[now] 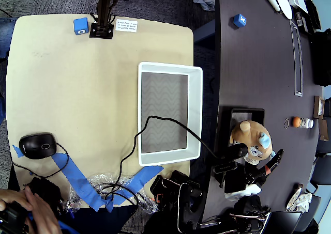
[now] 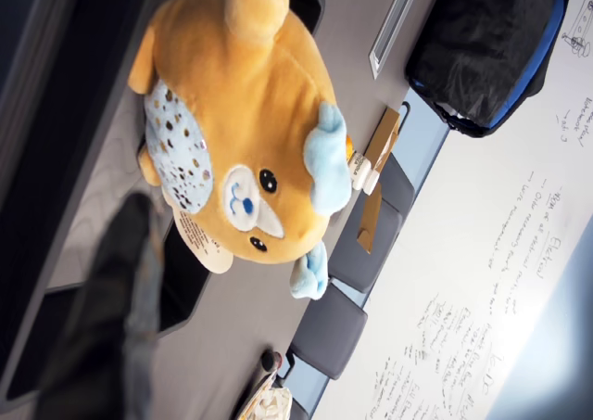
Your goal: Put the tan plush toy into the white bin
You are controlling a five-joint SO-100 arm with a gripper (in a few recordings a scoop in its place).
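Overhead view: white bin (image 1: 195,110) lying on the tan table top (image 1: 72,89), near its right edge, grey zigzag floor bare, a black cable (image 1: 155,121) trailing across its lower part. Tan plush toy (image 1: 252,137) well apart from the bin, to the right on the dark table (image 1: 258,63), sitting over the lower end of a black tray (image 1: 247,113). Gripper (image 1: 243,150) reaching in from below, dark finger at the toy's lower right; cannot tell from here whether clamped or merely touching. Black mouse (image 1: 37,145) at the tan top's left edge, blue tape strips (image 1: 77,180) beneath it, a blue cube (image 1: 80,26) at the top edge, another blue cube (image 1: 239,20) on the dark table. A person's hand (image 1: 36,208) in the lower left corner.

Wrist view: tan plush toy (image 2: 243,133) large and close, face turned toward the camera, pale speckled belly to the left, light blue ears to the right, white tag below. One blurred dark finger (image 2: 111,318) at lower left, below the toy; grip state not readable. Black tray (image 2: 185,281) behind the toy, whiteboard (image 2: 491,299) with handwriting at right.
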